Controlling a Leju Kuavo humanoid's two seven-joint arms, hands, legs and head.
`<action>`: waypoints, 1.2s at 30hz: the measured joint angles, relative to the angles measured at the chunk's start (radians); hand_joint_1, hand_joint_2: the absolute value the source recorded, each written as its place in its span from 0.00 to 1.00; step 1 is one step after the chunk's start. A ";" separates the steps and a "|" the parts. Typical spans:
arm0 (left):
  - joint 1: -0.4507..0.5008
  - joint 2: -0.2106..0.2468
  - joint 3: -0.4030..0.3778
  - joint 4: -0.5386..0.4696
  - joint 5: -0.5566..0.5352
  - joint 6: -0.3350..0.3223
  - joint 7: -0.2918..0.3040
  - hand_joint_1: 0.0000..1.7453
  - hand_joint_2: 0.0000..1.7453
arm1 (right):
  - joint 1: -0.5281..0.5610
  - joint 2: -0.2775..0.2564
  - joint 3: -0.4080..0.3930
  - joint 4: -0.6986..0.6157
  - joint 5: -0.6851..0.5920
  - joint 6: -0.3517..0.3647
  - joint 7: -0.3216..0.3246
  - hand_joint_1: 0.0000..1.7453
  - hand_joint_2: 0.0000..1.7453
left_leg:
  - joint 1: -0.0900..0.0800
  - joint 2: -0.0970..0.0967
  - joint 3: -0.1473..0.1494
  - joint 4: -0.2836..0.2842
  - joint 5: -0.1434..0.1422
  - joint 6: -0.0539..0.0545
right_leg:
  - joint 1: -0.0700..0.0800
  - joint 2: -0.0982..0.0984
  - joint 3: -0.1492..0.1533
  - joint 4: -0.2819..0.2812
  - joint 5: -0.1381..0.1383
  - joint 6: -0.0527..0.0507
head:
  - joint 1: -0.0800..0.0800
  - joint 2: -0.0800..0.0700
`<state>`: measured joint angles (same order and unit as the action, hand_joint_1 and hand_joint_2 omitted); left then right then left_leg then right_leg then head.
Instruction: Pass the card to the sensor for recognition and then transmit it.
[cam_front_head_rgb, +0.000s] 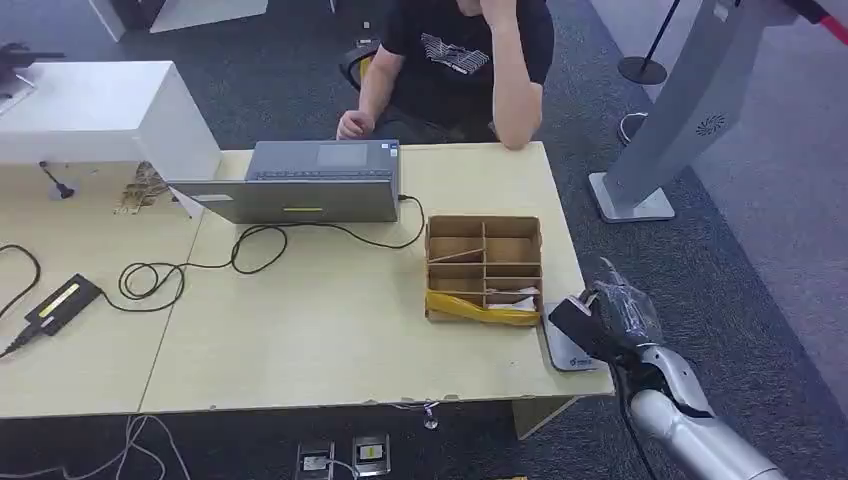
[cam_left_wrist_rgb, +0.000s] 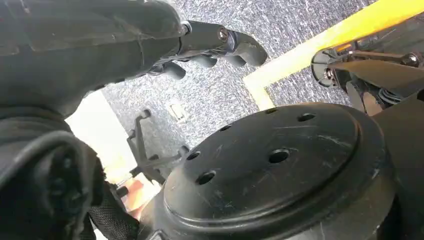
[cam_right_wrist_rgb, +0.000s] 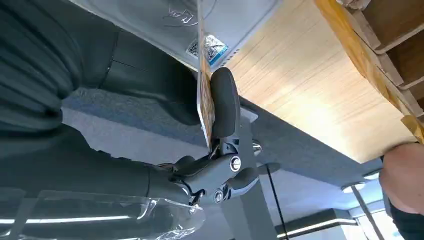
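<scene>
- Right wrist view: right hand pinches the card edge-on between thumb and a dark finger; other fingers curled in below.
- Card sits just over the grey sensor pad, which carries a small blue-and-white sticker; cannot tell if card and pad touch.
- Head view: right hand is at the table's near right corner, over the sensor pad; clear plastic wrap around the wrist.
- Card itself is too small to make out in head view.
- Cardboard divider box just left of the pad, yellow strip along its near side.
- Laptop further back, black cable looping across the table to a power brick at the left.
- Person seated behind the table, one forearm resting on the far edge.
- Left wrist view: left hand hangs over grey carpet, fingers loosely curled, holding nothing.
</scene>
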<state>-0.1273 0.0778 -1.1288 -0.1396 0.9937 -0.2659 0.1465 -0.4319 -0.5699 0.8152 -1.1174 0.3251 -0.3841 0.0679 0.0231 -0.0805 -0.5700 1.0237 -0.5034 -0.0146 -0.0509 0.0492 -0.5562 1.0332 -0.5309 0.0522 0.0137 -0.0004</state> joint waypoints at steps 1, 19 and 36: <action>0.000 0.000 0.000 0.000 -0.001 0.000 0.000 0.00 0.00 | 0.000 0.000 0.000 0.001 -0.003 -0.003 -0.002 1.00 1.00 | 0.000 0.000 0.000 0.000 0.000 0.000 | 0.000 0.000 0.000 0.000 0.000 0.000 | 0.000 0.000; -0.001 -0.001 -0.001 0.000 -0.002 0.000 0.000 0.00 0.00 | -0.009 0.032 0.001 0.174 -0.123 -0.063 -0.108 1.00 1.00 | 0.000 0.001 0.002 0.000 0.000 0.000 | 0.000 0.000 0.002 0.000 0.000 0.000 | 0.000 0.000; -0.001 -0.002 -0.005 0.000 -0.001 0.000 0.000 0.00 0.00 | -0.037 0.017 -0.007 0.156 -0.086 -0.119 -0.037 1.00 1.00 | 0.000 0.001 0.002 0.000 0.000 0.000 | 0.000 0.000 0.003 0.000 0.000 0.000 | 0.000 0.000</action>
<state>-0.1282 0.0763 -1.1334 -0.1400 0.9926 -0.2659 0.1461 -0.4692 -0.5528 0.8083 -0.9610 0.2393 -0.5028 0.0314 0.0228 -0.0800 -0.5678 1.0237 -0.5035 -0.0148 -0.0508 0.0495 -0.5535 1.0331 -0.5307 0.0522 0.0134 -0.0004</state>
